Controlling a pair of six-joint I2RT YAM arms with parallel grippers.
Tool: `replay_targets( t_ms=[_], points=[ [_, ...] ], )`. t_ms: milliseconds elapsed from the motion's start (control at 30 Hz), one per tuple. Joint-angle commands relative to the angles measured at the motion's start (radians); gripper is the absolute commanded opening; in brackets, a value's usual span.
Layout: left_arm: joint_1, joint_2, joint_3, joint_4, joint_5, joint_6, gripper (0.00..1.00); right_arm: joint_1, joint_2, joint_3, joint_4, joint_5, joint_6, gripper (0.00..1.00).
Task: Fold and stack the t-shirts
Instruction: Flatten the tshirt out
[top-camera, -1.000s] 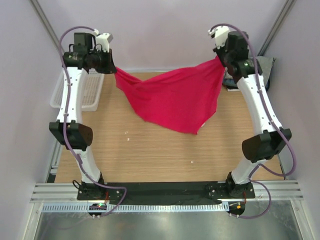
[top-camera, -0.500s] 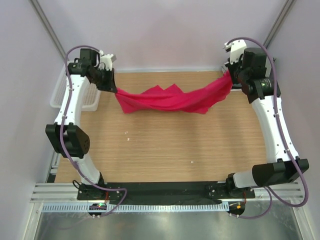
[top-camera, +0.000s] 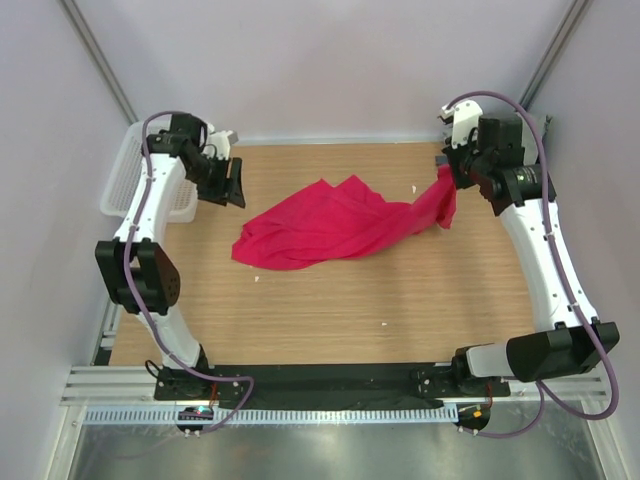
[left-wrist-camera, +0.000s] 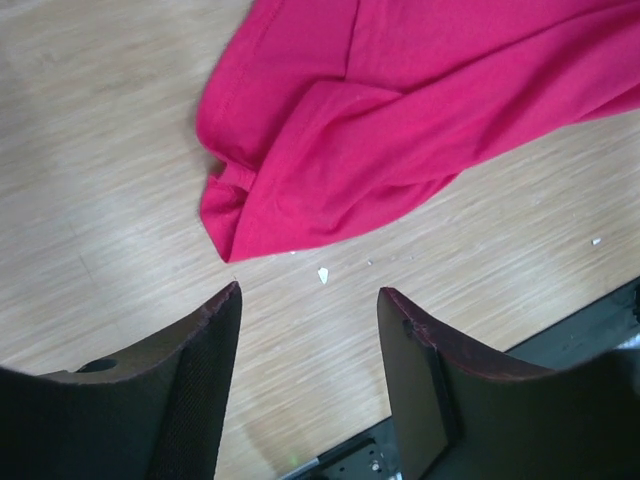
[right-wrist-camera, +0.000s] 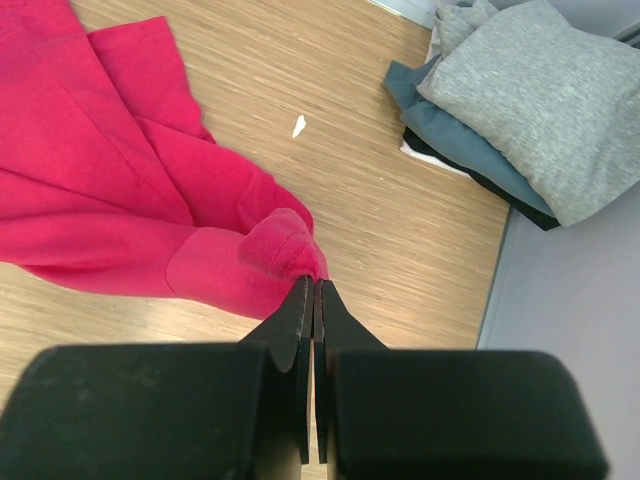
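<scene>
The crimson-pink t-shirt (top-camera: 320, 225) lies rumpled across the middle of the wooden table. Its right end is lifted and pinched in my right gripper (top-camera: 447, 182), which is shut on a bunched hem (right-wrist-camera: 285, 245). My left gripper (top-camera: 236, 184) hangs open above the table, apart from the shirt's left end (left-wrist-camera: 260, 200), with nothing between its fingers (left-wrist-camera: 200, 380). In the right wrist view a stack of folded t-shirts sits by the right wall: light grey (right-wrist-camera: 530, 90) on top, dark blue-grey (right-wrist-camera: 450, 125) under it, and a white edge (right-wrist-camera: 422, 150) below.
A white mesh basket (top-camera: 122, 185) stands off the table's far left edge, behind my left arm. Small white scraps (top-camera: 257, 277) lie on the wood. The black base rail (top-camera: 330, 380) runs along the near edge.
My left gripper has opened and let go of the shirt, whose left end dropped onto the table. The right gripper has come down, still holding its end.
</scene>
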Motion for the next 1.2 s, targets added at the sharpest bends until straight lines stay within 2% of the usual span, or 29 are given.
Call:
replay_targets(
  t_ms=[0,67,167,233,567,867,967,1167],
  points=[
    [0.005,0.041,-0.069,-0.047,0.024,0.005,0.57,-0.003,0.002,-0.023,0.050,-0.043,0.019,0.01],
    [0.005,0.085,-0.099,-0.026,0.036,0.005,0.52,-0.003,0.002,-0.041,0.066,-0.048,0.021,0.01],
    [0.005,0.233,-0.038,-0.022,0.035,0.009,0.46,-0.003,0.017,-0.043,0.072,-0.052,0.018,0.01],
    [0.007,0.327,0.053,-0.025,0.032,0.020,0.45,-0.003,0.034,-0.035,0.067,-0.046,0.004,0.01],
    [-0.047,0.592,0.512,-0.058,0.096,0.042,0.47,-0.003,0.016,-0.084,0.093,-0.020,-0.004,0.01],
    [-0.168,0.707,0.595,-0.009,0.170,0.028,0.42,-0.003,0.037,-0.080,0.104,-0.017,-0.019,0.01],
    [-0.199,0.748,0.621,0.005,0.183,0.022,0.37,-0.003,0.046,-0.074,0.103,0.020,-0.022,0.01],
    [-0.229,0.768,0.577,-0.004,0.186,0.014,0.36,-0.003,0.051,-0.084,0.106,0.021,-0.025,0.01]
  ],
)
